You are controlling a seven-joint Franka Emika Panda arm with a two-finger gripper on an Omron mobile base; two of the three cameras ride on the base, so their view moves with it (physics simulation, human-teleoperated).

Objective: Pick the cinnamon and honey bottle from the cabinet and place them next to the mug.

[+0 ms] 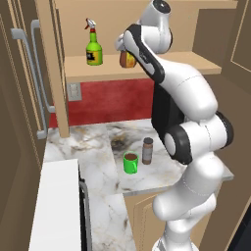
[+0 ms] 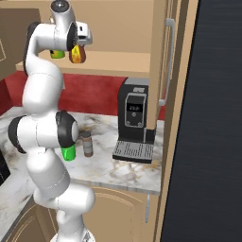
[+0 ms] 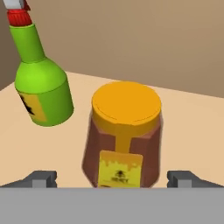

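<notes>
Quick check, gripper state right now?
Gripper: open, holding nothing; its fingertips stand either side of the honey bottle on the cabinet shelf.

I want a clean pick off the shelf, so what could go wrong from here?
The open tool straddles the honey bottle at its upper part; an off-centre closure might tip it. The green spray bottle stands close beside it and could get knocked. On the counter, the cinnamon sits right by the mug, so space there is tight.

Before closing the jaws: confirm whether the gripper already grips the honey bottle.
No: the gripper's fingertips stand wide apart on either side of the honey bottle.
</notes>
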